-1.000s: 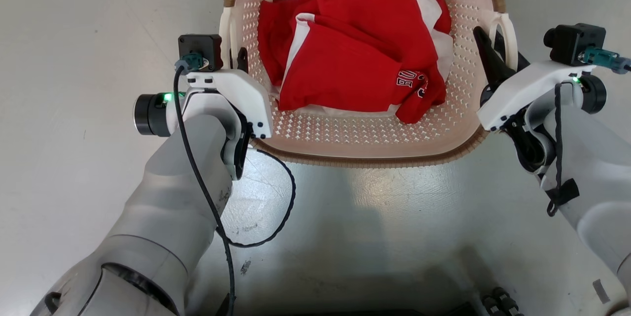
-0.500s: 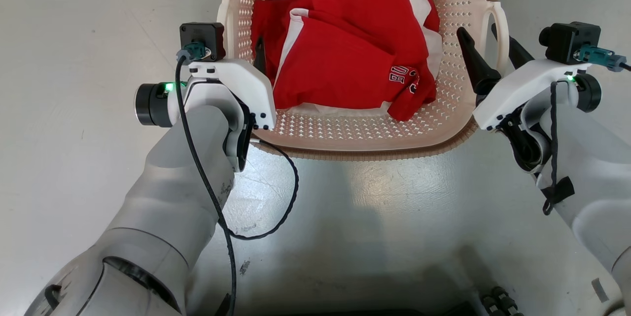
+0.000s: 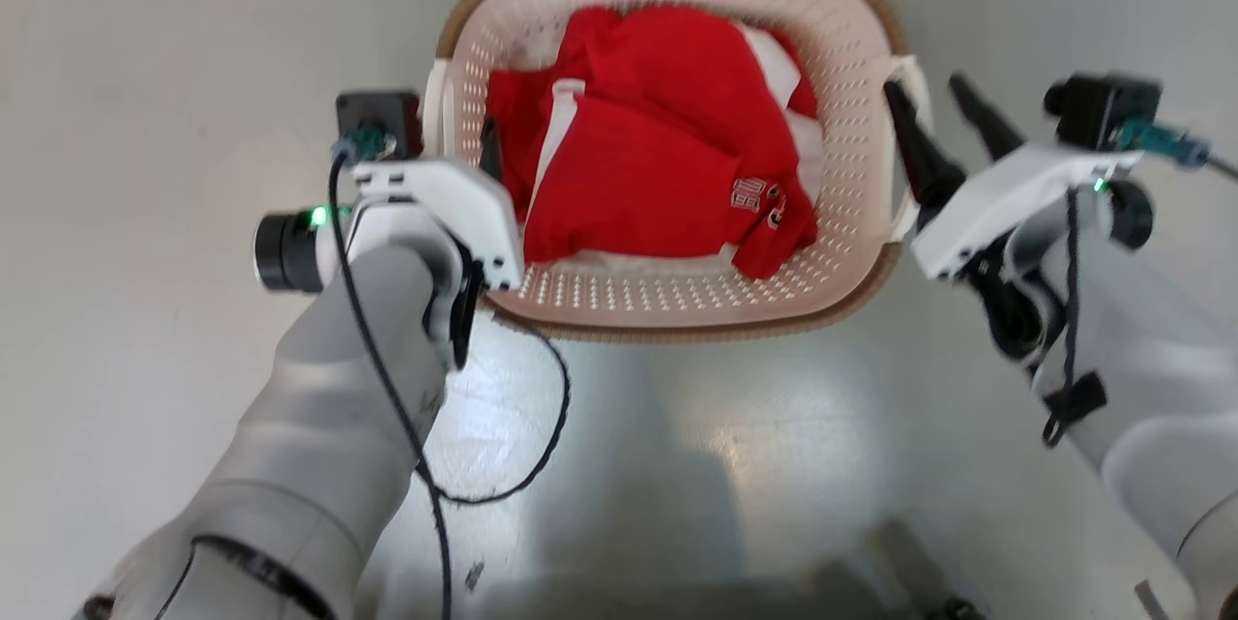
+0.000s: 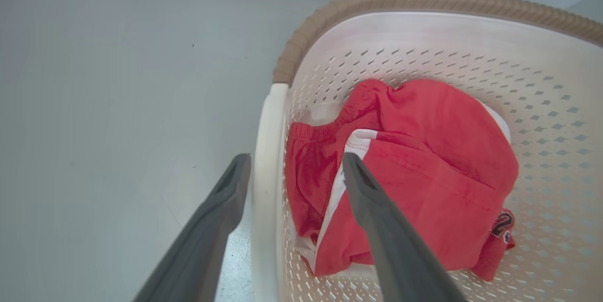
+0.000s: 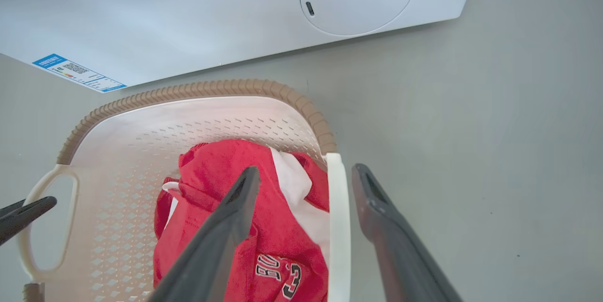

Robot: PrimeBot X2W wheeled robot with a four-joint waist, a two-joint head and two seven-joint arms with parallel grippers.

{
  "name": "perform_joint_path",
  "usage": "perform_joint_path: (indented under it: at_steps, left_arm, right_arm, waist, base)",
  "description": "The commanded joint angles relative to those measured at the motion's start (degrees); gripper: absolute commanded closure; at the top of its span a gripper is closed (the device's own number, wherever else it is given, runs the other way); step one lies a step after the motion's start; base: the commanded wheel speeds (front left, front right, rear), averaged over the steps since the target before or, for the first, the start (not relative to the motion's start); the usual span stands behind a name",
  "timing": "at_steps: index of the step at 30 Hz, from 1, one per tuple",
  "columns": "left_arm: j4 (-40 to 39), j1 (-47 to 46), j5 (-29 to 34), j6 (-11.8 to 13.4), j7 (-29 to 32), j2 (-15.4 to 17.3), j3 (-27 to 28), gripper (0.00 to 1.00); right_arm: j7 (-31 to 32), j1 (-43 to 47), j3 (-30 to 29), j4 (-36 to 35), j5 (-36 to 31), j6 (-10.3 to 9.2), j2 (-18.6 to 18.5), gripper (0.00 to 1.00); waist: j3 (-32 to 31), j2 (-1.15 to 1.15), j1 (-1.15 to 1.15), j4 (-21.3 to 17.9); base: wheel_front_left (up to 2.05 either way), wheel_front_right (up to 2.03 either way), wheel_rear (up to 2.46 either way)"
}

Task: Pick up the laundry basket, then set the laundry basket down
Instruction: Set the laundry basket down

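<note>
Laundry basket (image 3: 677,296) set on floor (image 3: 774,427), red clothing (image 3: 667,165) inside, lettering (image 5: 278,276) partly folded away. Left gripper (image 4: 297,160) jaws spread wide astride left handle (image 4: 266,175); right gripper (image 5: 306,172) jaws likewise astride right handle (image 5: 338,226). Contact not discernible; head view blurred.

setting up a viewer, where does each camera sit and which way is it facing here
head view: on the head, looking down at the laundry basket on the floor; left forearm and right forearm show.
left wrist view: on the left wrist, looking along the left gripper, open astride the basket's left handle.
right wrist view: on the right wrist, along the right gripper, open astride the right handle, washing machine beyond.
shared: all three see the red jersey in the basket.
</note>
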Motion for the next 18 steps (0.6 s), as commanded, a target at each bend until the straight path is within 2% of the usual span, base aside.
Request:
perform_joint_path:
  at_steps: [1, 9, 18]
  left_arm:
    - [-1.00, 2.36, 0.66, 0.16, -0.35, 1.63, 1.35, 0.00]
    - [-9.83, 11.53, 6.14, -1.01, -0.35, 4.79, 8.20, 0.00]
    - [-21.55, 25.03, 16.24, -3.32, -0.35, 4.77, 18.59, 0.00]
  right_arm:
    - [-0.37, 4.71, 0.30, -0.75, 0.11, 0.41, 0.47, 0.00]
    - [-0.37, 10.68, -3.94, -5.82, -3.73, 0.41, 0.93, 0.00]
    - [-0.37, 22.69, -14.14, -15.53, -14.53, 0.41, 1.92, 0.00]
  waist:
    - [-2.33, -0.01, 0.00, -0.84]
    - [-12.03, -0.01, 0.00, -2.62]
    - [-25.61, -0.01, 0.00, -3.54]
  base:
    - [0.00, 0.00, 0.00]
    - [0.00, 0.00, 0.00]
    - [0.00, 0.00, 0.00]
